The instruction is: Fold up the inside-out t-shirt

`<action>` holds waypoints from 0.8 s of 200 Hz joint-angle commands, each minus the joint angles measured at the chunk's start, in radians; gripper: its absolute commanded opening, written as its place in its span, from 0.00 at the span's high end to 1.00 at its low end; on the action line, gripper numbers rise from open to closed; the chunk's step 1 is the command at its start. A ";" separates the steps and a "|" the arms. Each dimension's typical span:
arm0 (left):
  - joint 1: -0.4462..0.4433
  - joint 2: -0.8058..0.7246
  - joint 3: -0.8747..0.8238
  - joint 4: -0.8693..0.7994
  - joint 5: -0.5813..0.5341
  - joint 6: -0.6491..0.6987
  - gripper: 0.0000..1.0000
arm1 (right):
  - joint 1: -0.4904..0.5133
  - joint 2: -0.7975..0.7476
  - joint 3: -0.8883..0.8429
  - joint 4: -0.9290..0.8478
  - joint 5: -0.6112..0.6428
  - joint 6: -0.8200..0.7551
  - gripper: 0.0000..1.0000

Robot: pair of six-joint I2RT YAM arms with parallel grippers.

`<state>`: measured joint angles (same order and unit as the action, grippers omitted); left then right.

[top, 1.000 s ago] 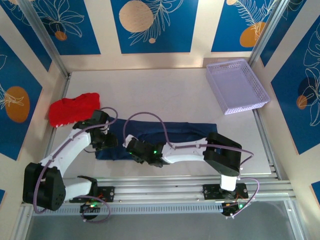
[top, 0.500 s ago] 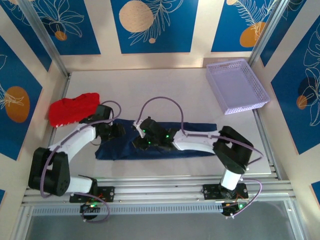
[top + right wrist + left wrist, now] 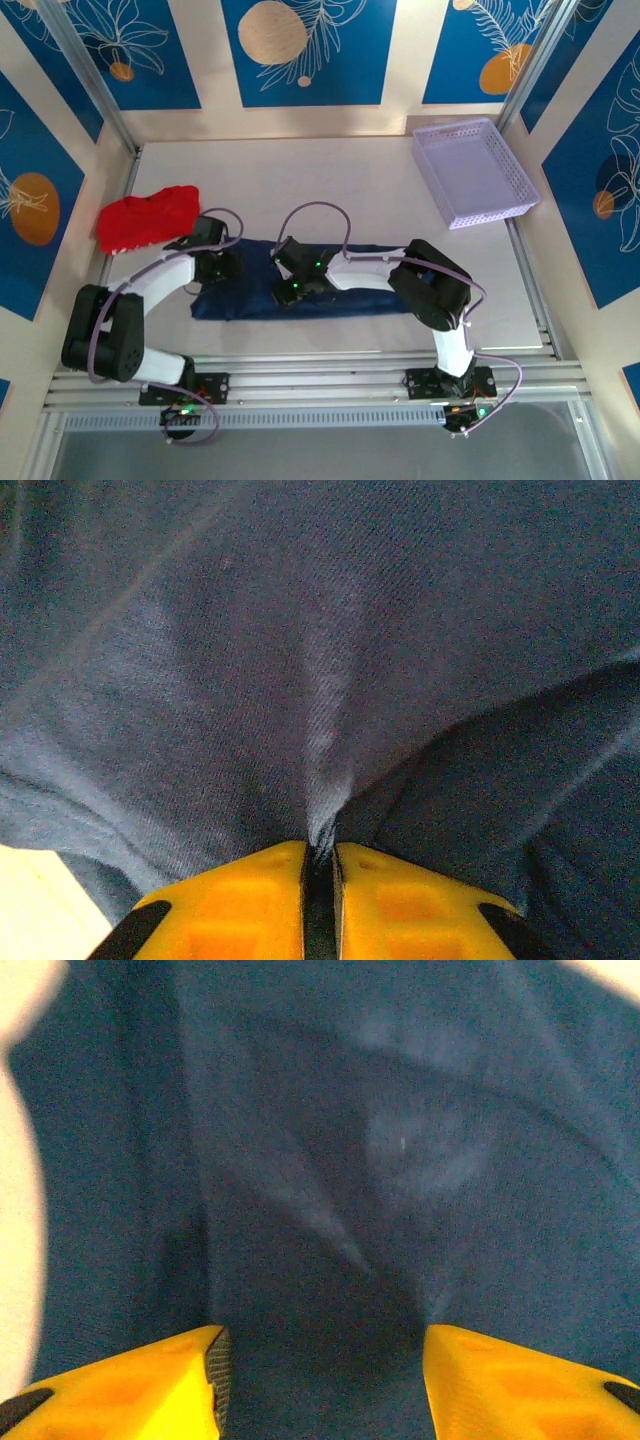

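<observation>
- Two robot arms – left arm (image 3: 150,280), right arm (image 3: 372,275).
- Two grippers, one per arm – left gripper (image 3: 228,268), right gripper (image 3: 290,290).
- One dark navy t-shirt (image 3: 250,300).
- One red garment (image 3: 145,217).
- One lavender basket (image 3: 475,172).
- One table (image 3: 330,190).

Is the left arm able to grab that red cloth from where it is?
Probably yes. The red cloth lies on the table just beyond the left end effector, which is open over the navy t-shirt, and nothing stands between them.
</observation>
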<state>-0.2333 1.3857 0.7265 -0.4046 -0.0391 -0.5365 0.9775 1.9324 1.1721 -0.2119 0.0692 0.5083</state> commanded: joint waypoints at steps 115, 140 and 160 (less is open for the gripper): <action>0.189 0.073 0.043 -0.068 0.158 0.139 0.00 | -0.180 -0.292 -0.143 0.066 -0.225 -0.045 0.60; 0.189 0.127 0.058 -0.063 0.196 0.151 0.00 | -0.211 -0.308 -0.160 0.074 -0.246 -0.056 0.58; 0.182 0.130 0.051 -0.063 0.236 0.152 0.00 | -0.227 -0.316 -0.176 0.082 -0.251 -0.054 0.58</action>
<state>-0.0498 1.4906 0.7685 -0.4725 0.0856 -0.4149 0.7631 1.6623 1.0161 -0.1604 -0.1295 0.4713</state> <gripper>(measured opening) 0.997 0.421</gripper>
